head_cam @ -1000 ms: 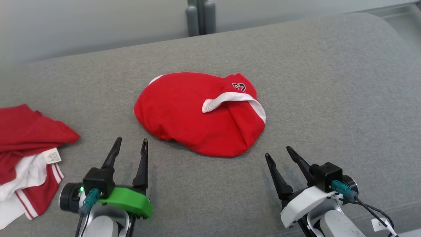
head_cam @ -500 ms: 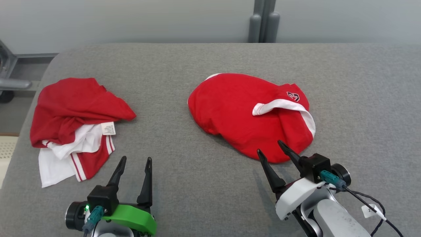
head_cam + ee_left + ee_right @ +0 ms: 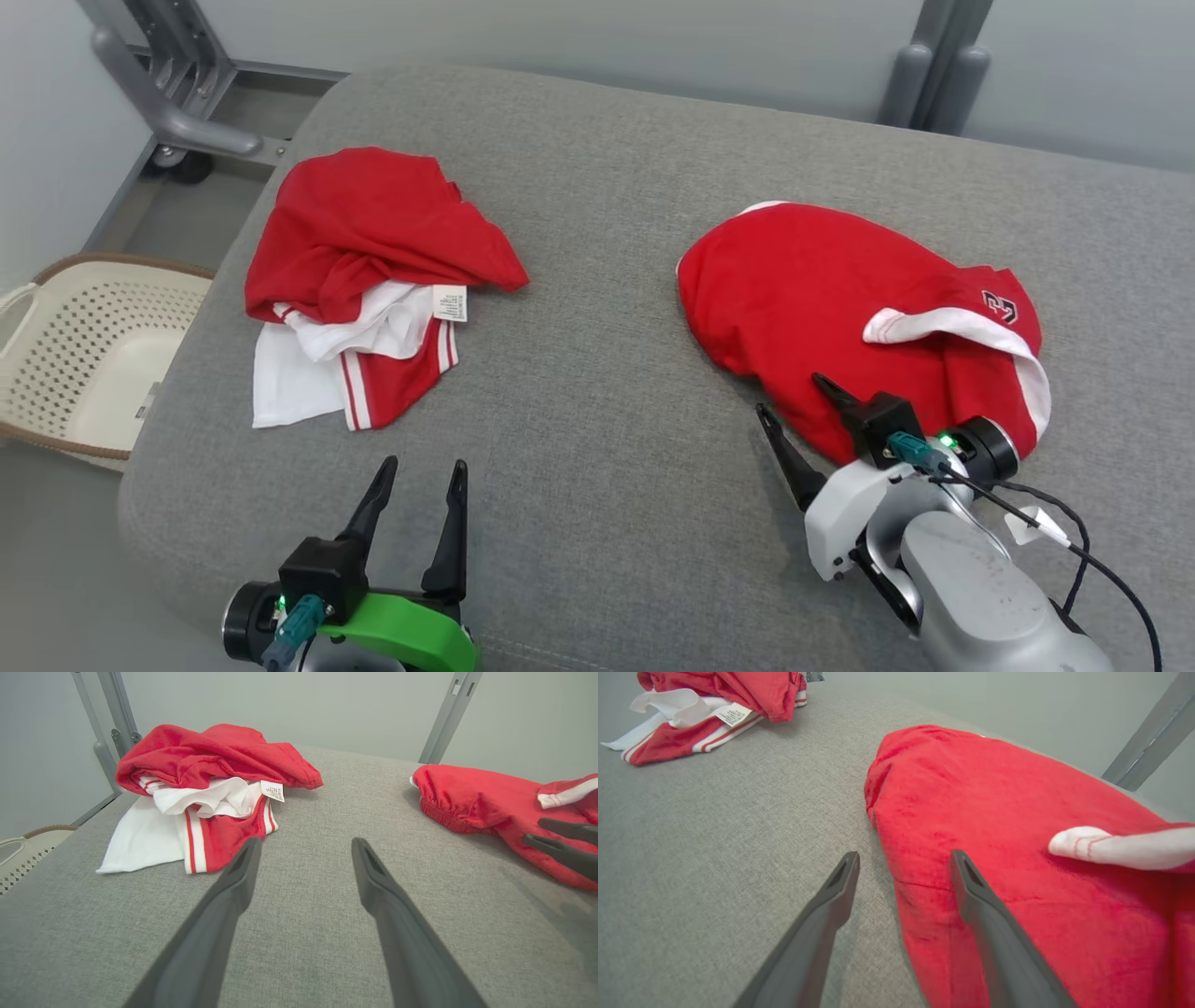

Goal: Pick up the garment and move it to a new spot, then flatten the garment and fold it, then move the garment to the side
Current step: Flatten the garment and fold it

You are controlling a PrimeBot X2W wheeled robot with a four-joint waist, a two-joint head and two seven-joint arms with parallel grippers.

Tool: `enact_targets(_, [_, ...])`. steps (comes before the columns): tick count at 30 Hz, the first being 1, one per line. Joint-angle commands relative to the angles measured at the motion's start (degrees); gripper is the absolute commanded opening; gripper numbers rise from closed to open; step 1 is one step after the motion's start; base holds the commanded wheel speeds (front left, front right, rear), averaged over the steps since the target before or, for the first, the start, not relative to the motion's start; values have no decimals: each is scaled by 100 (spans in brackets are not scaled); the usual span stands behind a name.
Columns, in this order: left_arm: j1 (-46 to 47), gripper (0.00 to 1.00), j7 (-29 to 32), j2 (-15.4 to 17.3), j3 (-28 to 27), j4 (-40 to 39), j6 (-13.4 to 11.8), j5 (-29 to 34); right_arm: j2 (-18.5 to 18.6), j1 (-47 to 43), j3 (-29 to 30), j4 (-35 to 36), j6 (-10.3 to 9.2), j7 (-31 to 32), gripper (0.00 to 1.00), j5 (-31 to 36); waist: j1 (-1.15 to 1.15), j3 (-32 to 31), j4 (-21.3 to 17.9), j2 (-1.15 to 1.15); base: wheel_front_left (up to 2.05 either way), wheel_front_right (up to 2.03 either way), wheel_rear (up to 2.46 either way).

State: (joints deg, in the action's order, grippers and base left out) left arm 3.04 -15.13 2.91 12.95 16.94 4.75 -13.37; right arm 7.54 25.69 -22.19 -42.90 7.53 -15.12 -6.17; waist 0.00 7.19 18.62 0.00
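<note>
Head view, red garment [image 3: 822, 299], black logo [image 3: 999, 306]

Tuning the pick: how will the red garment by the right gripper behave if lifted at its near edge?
Likely floppy: the red garment lies in soft creases, so it should drape and unfold. Probably light, since it looks like thin cloth. Pushing it on the gray upholstery would likely bunch it, not slide it.

Two red-and-white garments on the grey cushion [image 3: 597, 420], crumpled garment [image 3: 373, 224] at its left end, rounded garment [image 3: 803, 289] toward its right; two grippers, left gripper [image 3: 422, 464] and right gripper [image 3: 792, 394], at its near edge; one perforated basket [image 3: 93, 317] beside it.
</note>
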Motion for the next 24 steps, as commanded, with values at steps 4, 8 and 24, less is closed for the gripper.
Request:
enact_targets(4, [-51, 100, -3, 0, 58, -42, -44, -57, -37, 287, 105, -451, -8, -3, 100, 286, 0, 190, 320, 0, 0, 0, 0])
enact_targets(8, [-14, 100, -4, 0, 130, -60, -63, -102, -102, 501, 400, -969, -8, 7, 49, 610, 0, 222, 357, 0, 0, 0, 0])
enact_targets(24, [-91, 100, -3, 0, 492, -85, -68, -279, -447, 391, 163, 247, -7, -8, 0, -284, 0, 118, 194, 0, 0, 0, 0])
